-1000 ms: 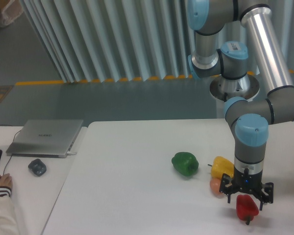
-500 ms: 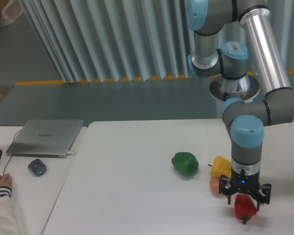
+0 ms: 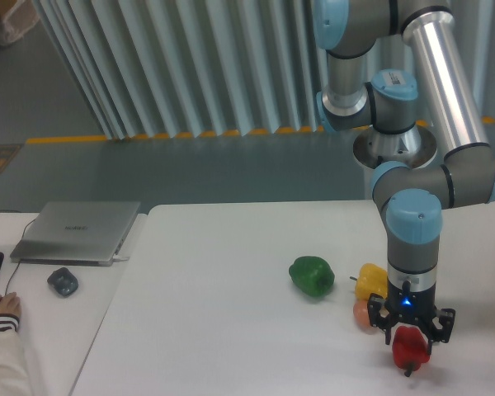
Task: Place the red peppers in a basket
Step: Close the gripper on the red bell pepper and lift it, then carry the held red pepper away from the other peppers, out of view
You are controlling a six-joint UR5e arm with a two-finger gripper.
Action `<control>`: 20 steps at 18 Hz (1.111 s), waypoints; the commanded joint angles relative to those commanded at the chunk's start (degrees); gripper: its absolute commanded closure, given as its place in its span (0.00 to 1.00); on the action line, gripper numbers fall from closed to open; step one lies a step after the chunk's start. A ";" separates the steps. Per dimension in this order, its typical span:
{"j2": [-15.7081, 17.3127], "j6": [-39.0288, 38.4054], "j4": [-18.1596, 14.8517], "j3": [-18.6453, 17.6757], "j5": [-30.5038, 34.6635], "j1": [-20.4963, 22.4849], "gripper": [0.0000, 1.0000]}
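Pepper, red (image 3: pixel 410 350), near table's front right edge, clamped between the gripper (image 3: pixel 411 328) fingers. Yellow pepper (image 3: pixel 372 281) and orange-pink egg (image 3: pixel 363 313) sit just beside. Risk: glossy lobed skin slipping on lift. No basket visible.

faint logo on the closed laptop (image 3: pixel 76 232) lid (too small to read), no other text
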 joint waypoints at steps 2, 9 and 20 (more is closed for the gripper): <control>0.00 -0.09 -0.09 -0.09 0.00 0.00 0.49; 1.14 -0.27 -0.17 0.61 -0.53 0.00 0.56; 7.73 22.20 -9.30 1.76 -1.58 2.98 0.56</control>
